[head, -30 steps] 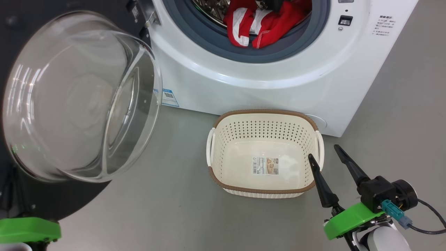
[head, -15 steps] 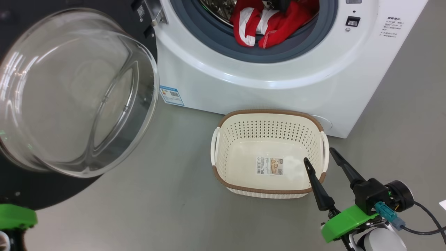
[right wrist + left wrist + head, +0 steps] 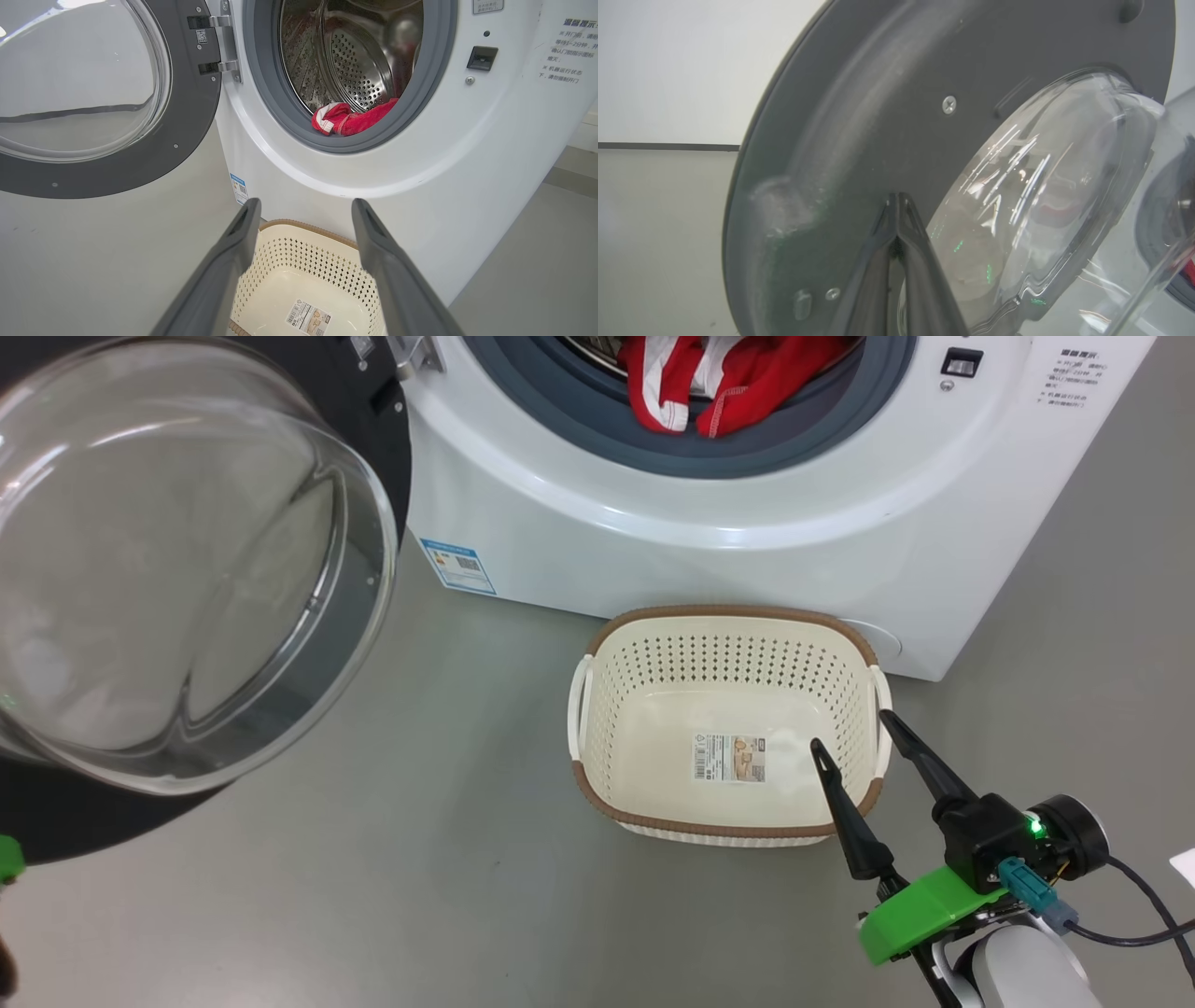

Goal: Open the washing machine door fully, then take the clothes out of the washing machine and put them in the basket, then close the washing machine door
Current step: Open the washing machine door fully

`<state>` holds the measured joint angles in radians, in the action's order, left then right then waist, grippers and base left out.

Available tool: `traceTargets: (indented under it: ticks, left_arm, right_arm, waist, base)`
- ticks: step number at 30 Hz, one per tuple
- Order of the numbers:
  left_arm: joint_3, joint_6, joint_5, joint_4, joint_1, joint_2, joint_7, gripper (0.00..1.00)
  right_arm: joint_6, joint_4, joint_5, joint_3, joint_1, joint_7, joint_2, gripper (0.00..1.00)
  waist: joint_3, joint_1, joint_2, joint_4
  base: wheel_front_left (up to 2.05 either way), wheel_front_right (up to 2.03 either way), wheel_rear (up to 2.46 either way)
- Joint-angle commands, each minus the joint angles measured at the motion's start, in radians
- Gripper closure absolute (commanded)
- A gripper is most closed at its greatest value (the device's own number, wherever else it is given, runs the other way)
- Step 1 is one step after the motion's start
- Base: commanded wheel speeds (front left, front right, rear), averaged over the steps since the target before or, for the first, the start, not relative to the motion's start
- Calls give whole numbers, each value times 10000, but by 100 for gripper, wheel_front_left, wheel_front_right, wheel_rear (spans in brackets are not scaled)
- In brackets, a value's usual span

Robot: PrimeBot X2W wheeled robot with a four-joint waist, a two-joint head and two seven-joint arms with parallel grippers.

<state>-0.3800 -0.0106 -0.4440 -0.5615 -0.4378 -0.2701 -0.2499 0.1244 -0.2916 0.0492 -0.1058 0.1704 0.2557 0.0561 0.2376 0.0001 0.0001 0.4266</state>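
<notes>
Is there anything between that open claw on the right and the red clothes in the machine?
Yes: in the right wrist view the basket sits under the right end effector, then the washing machine front and grey gasket before the clothes.

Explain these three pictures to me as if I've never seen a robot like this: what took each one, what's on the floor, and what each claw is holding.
This is a wheeled robot with two arms, each ending in a two-fingered claw. One picture comes from a camera on its head, looking down. The other two come from cameras on its wrists, looking along each claw's fingers.

In the head view, a white washing machine stands with its round glass door swung open. The red clothes lie in its drum opening. On the grey floor in front sits a cream basket with nothing in it but a label sticker.

The right claw is open over the basket's edge, holding nothing. The left claw is shut, its tips close against the door's dark inner rim; it grips nothing that I can see.
</notes>
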Motion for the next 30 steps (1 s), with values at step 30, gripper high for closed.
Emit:
traceTargets:
  ticks: [30]
  left_arm:
    - [-2367,-958,1703,-1323,-1446,-882,-118,68]
  right_arm:
    - [63,154,39,-375,731,61,-59,0]
  waist:
    - [125,0,-1,-548]
  base:
    - [0,0,0]
